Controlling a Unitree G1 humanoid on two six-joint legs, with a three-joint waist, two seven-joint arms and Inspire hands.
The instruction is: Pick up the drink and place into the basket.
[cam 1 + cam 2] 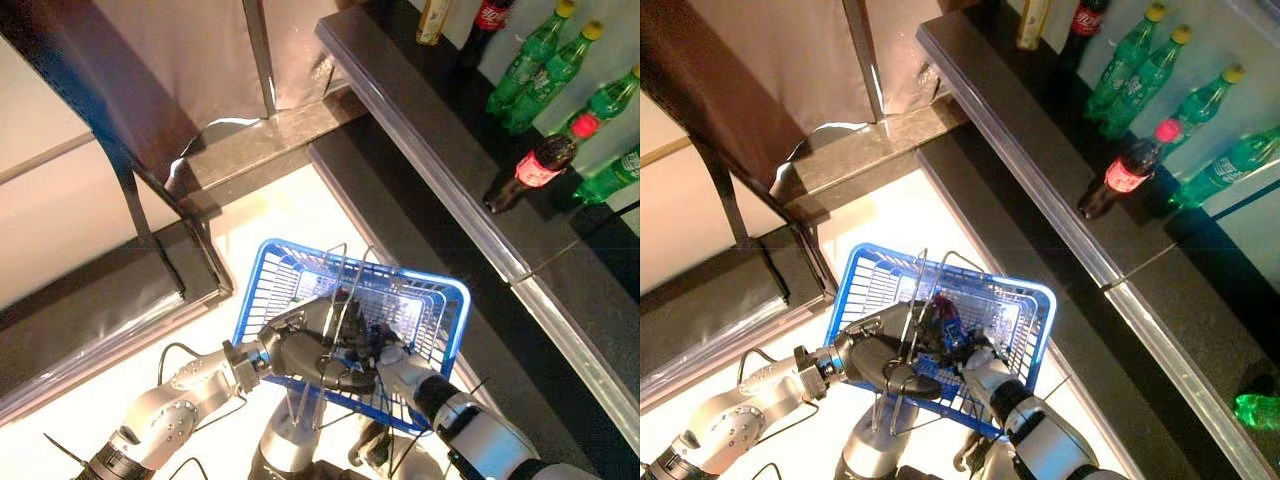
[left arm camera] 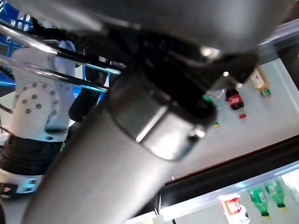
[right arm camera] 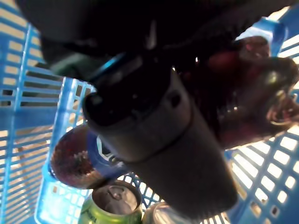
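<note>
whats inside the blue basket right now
In the blue basket, the right wrist view shows a green can, another can's silver top beside it, and a dark bottle with a blue label. The right hand covers whatever lies beneath it.

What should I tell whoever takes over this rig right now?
Left hand: shut on the wire handles of the blue basket, carrying it.
Right hand: inside the basket, around a dark drink bottle; whether it grips is unclear.
Cans already lie in the basket.
More bottles stand on the shelf.
Still to do: release the bottle, withdraw the right hand.
</note>
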